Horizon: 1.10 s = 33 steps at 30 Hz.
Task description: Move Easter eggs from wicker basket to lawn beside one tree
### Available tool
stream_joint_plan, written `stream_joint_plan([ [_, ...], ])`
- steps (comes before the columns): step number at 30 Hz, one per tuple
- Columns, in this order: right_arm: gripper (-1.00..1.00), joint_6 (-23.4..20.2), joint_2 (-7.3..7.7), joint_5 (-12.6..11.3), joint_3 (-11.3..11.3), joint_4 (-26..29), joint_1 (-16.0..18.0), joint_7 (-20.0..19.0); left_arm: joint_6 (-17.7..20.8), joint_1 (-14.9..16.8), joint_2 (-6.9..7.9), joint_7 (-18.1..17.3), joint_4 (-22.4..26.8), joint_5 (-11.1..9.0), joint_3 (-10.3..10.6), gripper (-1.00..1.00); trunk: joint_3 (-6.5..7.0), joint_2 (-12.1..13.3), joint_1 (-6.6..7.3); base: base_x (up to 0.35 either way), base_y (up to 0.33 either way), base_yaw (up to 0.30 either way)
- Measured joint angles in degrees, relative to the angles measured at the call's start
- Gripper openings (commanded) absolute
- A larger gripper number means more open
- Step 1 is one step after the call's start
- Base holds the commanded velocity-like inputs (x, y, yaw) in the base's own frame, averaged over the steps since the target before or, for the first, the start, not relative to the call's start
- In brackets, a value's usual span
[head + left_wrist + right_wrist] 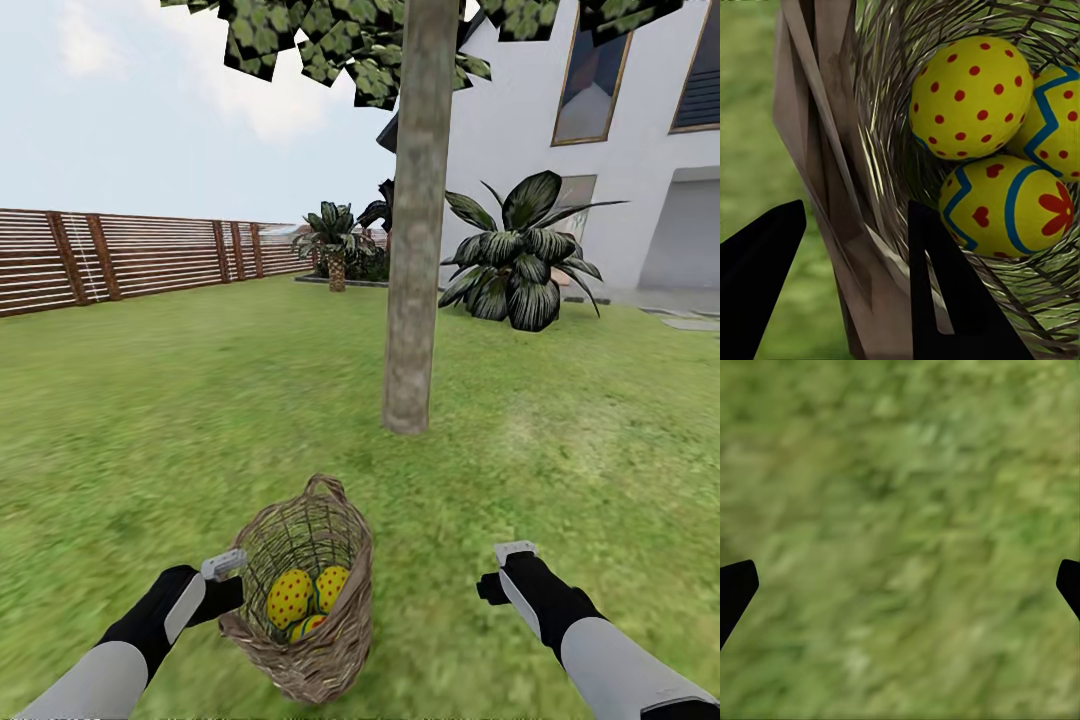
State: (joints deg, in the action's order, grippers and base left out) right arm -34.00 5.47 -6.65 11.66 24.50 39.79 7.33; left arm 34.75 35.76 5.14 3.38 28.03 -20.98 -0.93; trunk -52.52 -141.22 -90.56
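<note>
Green lawn (150, 400) fills the garden out to a brown slatted fence (130, 255) at ten o'clock and a white house (620, 150) at two o'clock, with a short palm (520, 255) in front of its wall. At twelve o'clock rises the tree (412, 250), its bare grey-brown trunk meeting the grass well beyond the wicker basket (335, 640), which is held at six o'clock between the two arms. The basket seems to be still some way short of this trunk, though that is a judgement. All three Easter eggs (291, 598) are in it: a dotted one, a zigzag-striped one (1057, 120) behind it, and one with red marks (1009, 210) nearest the rim. The left gripper (855, 247) straddles the basket's near wall, one of its fingers (945, 300) inside the weave and the other outside over the grass, so it pinches the wall and rim; whether the pads actually press the wicker is hard to say from the wrist view. That hold looks meant to steady or carry the basket. The right gripper (512, 560) hovers at four o'clock, well apart from the basket, its fingers (735, 589) spread wide over bare grass and holding nothing, apparently free to reach in for the first egg.
</note>
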Motion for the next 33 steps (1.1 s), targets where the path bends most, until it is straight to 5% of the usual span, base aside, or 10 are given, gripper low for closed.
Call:
stream_joint_plan([
  [15,1.00,0.0,0.00,0.1,0.0,0.0,0.0,0.0,3.3,0.0,0.00,0.0,3.1,0.9,0.0,-1.00,-0.90,-2.0,-1.11,0.000,0.000,0.000],
  [16,1.00,0.0,0.00,0.1,0.0,0.0,0.0,0.0,3.3,0.0,0.00,0.0,3.1,0.9,0.0,1.00,-0.90,-2.0,-1.11,0.000,0.000,0.000],
  [17,1.00,0.0,0.00,0.1,0.0,0.0,0.0,0.0,-0.4,-0.1,-0.03,-0.2,0.1,-0.4,-0.1,1.00,-0.92,-2.0,-1.13,0.000,0.000,0.000],
  [33,1.00,0.1,0.00,0.1,0.0,0.0,0.0,0.0,-0.5,-0.1,-0.03,-0.2,-0.3,-0.3,-0.1,1.00,-0.92,-2.0,-1.12,0.007,0.000,0.000],
])
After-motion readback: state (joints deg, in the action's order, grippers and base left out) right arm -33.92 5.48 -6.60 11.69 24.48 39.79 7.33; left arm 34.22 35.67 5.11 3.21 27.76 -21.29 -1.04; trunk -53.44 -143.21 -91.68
